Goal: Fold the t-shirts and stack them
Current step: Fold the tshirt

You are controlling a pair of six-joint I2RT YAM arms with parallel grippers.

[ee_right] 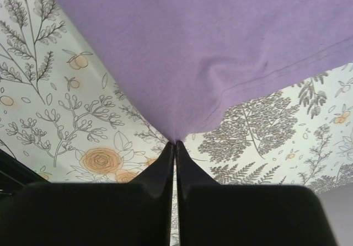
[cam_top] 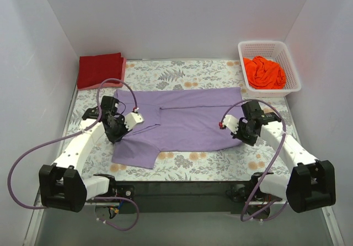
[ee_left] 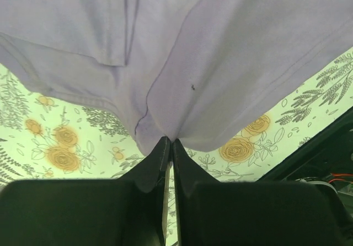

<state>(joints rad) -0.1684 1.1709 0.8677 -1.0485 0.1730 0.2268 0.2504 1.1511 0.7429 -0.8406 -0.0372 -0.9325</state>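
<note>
Lavender t-shirt (cam_top: 187, 119): soft, mostly flat, stretched between your hands.
Left hand (ee_left: 170, 141): closed tight, pinching its rumpled edge.
Right hand (ee_right: 175, 143): clamped on the opposite edge.

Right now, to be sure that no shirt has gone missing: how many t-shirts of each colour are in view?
lavender-purple t-shirt: 1
dark red t-shirt: 1
orange t-shirt: 1
pink t-shirt: 1
Total: 4
</note>
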